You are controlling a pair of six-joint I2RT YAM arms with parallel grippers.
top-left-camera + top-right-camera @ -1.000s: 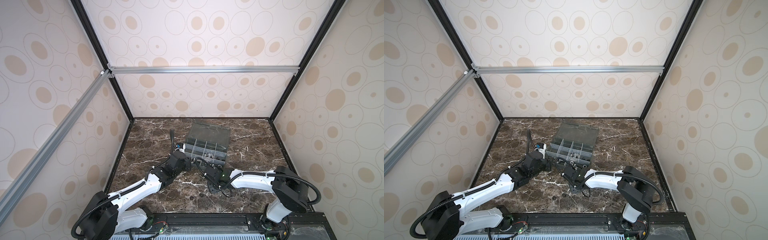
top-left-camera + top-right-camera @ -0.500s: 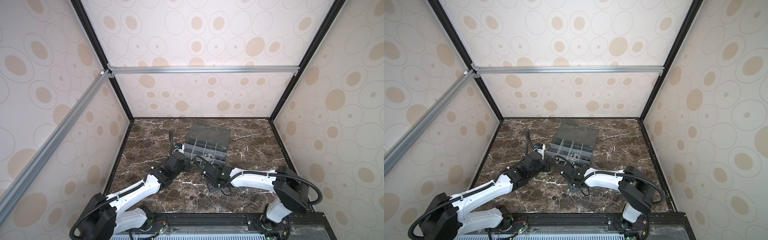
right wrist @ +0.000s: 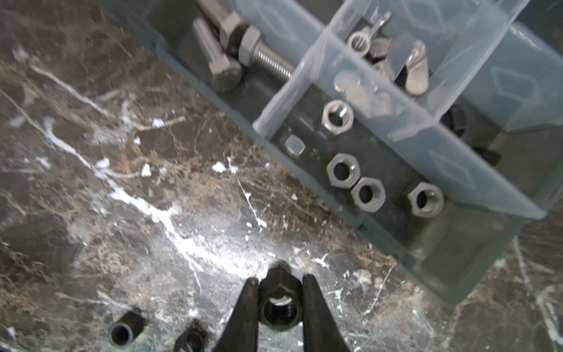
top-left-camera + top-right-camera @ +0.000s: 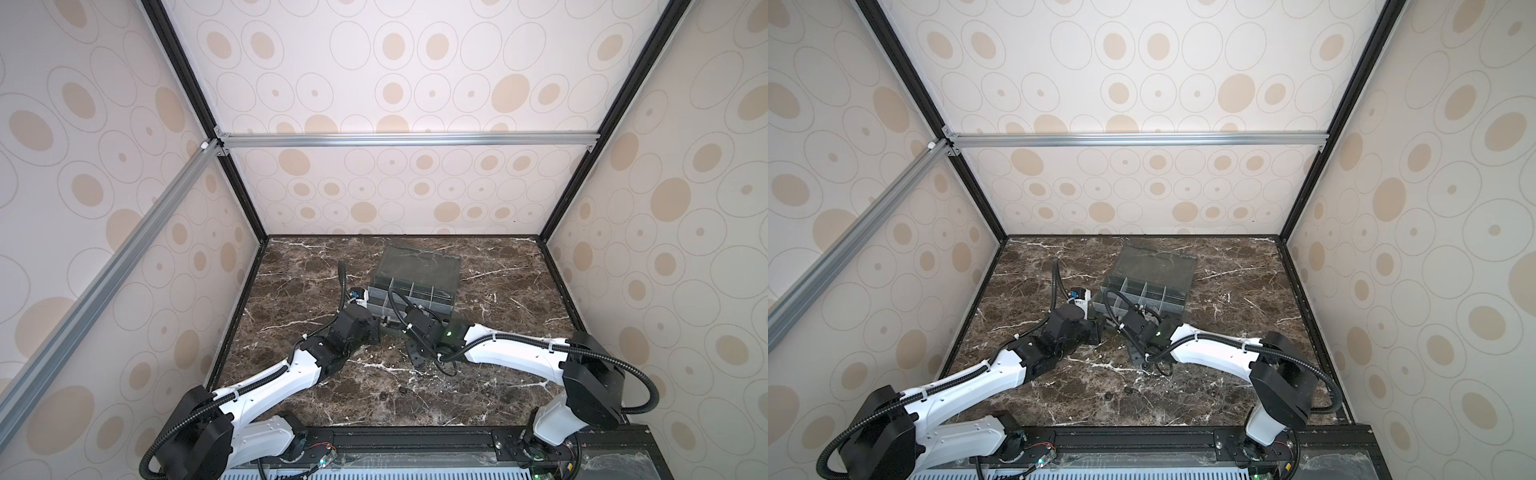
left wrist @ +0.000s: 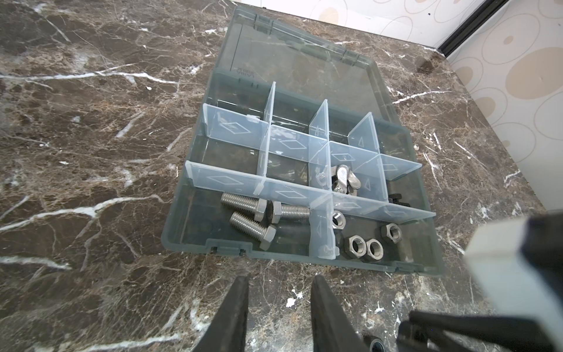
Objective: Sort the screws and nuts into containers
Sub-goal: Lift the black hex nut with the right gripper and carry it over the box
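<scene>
Right pincer (image 3: 280,292): clamped on a black nut (image 3: 278,309), near the organizer box (image 3: 441,268); only its wrist view shows this.
Left pincer (image 5: 280,286): fingers apart, nothing between, over the desk (image 5: 91,183) just before the box.
Loose pieces (image 3: 123,330): two black, on the desk beside the right pincer.
Screws (image 5: 262,219): three, in a nearest-row cell.
Nuts (image 5: 365,245): four, in the adjoining cell.
Top views: lid (image 4: 419,266) lies open; hardware too small to tell.

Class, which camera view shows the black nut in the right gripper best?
Right wrist view: the black nut sits close up in the right gripper. Both top views: too small to see; left wrist view: not clearly visible.
</scene>
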